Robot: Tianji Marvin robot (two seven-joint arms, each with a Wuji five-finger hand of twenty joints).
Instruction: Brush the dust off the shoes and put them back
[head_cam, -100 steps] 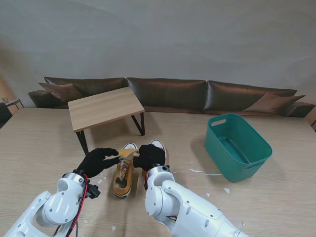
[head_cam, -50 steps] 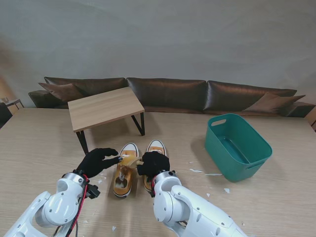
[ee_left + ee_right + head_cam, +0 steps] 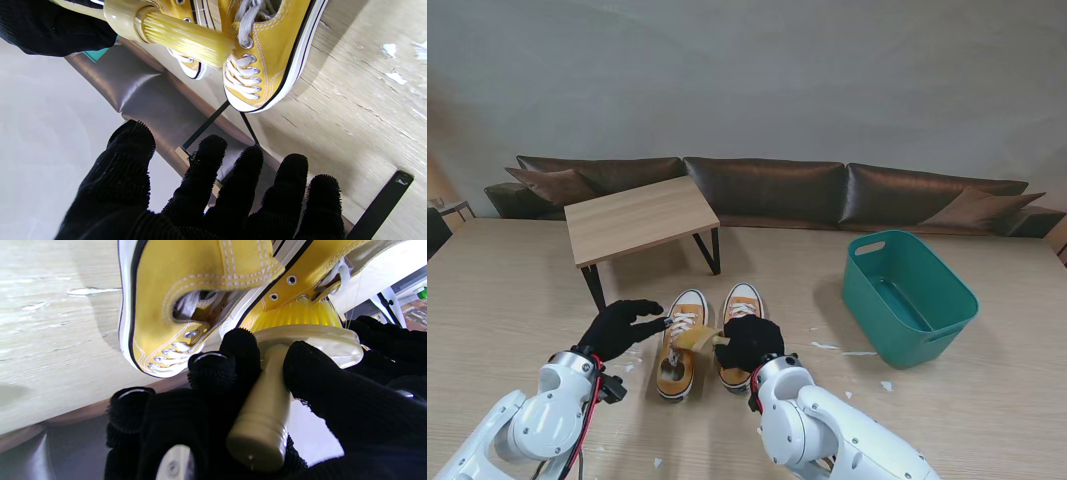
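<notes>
Since a second ago the right hand has drawn back toward the robot, from over the middle of the right one of the two yellow shoes to a spot over its rear half. It remains wrapped around the handle of the brush, whose yellow bristles now press against the laced upper of the left shoe. The left hand has barely moved, hovering just left of that shoe with fingers spread and holding nothing, while the pair stands side by side on the wooden table, toes pointing away from the robot.
</notes>
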